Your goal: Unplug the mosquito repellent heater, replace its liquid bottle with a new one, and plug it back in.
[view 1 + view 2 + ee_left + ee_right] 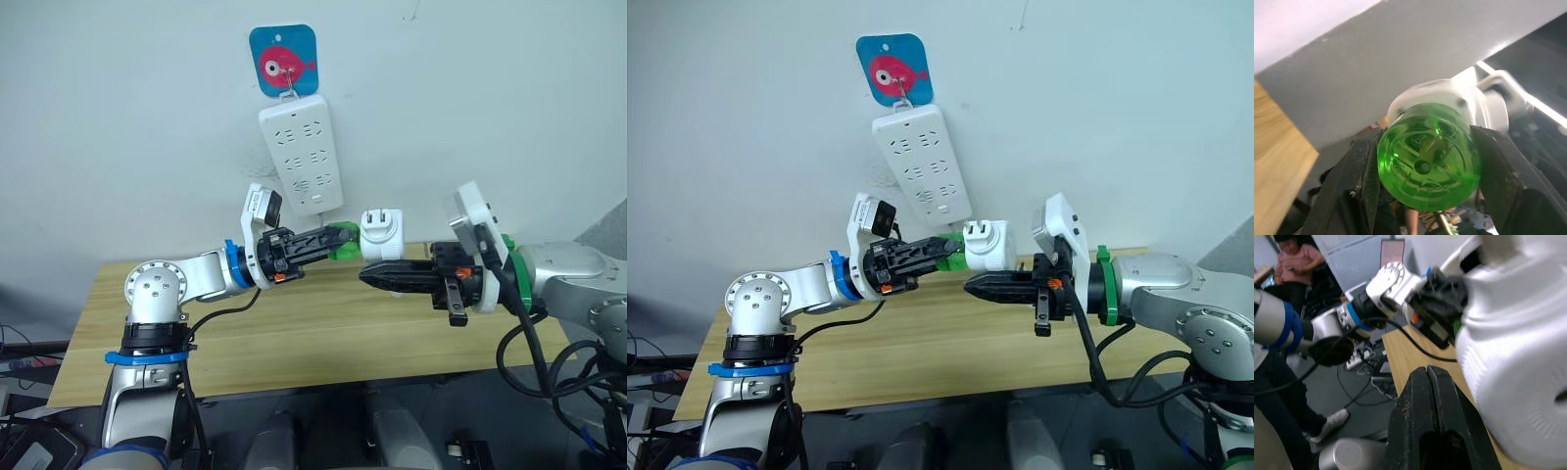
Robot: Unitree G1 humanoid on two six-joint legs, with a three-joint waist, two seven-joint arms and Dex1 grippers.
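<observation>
The left gripper [331, 240] is clamped on a green bottle [1425, 161] that sits in the white heater [381, 233], held up in the air over the wooden table [294, 343]. The right gripper [370, 275], fingers pressed together and empty, hangs just beneath the heater. One power strip [301, 155] hangs on the wall behind, just above.

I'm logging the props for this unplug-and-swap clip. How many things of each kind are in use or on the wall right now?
Mosquito repellent heater: 1
Green liquid bottle: 1
White power strip: 1
Blue fish wall hook: 1
Wooden table: 1
Total: 5
</observation>
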